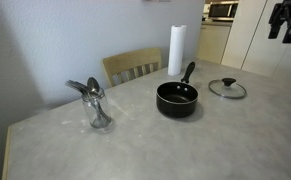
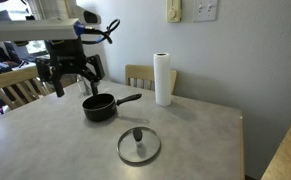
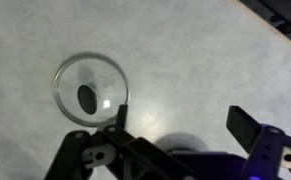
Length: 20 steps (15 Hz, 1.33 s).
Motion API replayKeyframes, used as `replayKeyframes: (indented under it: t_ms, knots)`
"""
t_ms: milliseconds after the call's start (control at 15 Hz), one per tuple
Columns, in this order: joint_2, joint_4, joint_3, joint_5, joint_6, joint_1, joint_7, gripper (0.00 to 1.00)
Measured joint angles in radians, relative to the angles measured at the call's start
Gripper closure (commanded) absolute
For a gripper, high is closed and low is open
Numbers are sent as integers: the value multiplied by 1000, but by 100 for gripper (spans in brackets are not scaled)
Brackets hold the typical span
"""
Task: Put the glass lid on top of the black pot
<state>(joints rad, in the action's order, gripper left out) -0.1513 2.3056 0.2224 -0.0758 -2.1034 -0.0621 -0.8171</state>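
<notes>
The glass lid (image 1: 226, 88) lies flat on the table, apart from the black pot (image 1: 177, 98). The pot stands upright with its long handle pointing away towards the paper roll. Both also show in an exterior view, the lid (image 2: 139, 146) nearer the front and the pot (image 2: 99, 107) behind it. My gripper (image 2: 70, 75) hangs high above the table, open and empty; it also shows at the top edge of an exterior view (image 1: 285, 20). In the wrist view the lid (image 3: 90, 90) lies far below, to the left of my open fingers (image 3: 182, 120).
A white paper towel roll (image 1: 176, 50) stands behind the pot. A glass jar of metal spoons (image 1: 97, 105) stands on the grey table (image 1: 185, 145). A wooden chair (image 1: 133, 66) is at the table's far edge, and another chair (image 2: 15, 85) at its side.
</notes>
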Motion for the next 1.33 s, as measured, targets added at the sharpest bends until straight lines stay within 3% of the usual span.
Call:
replayKeyframes:
  t_ms: [400, 800, 1133, 1333]
  knots:
    - [130, -5, 3, 53, -237, -19, -32, 0]
    - [296, -79, -4, 68, -257, -66, -107, 0]
    - [307, -98, -11, 65, -256, -72, -108, 0]
    - [343, -101, -14, 56, -316, -79, -85, 0]
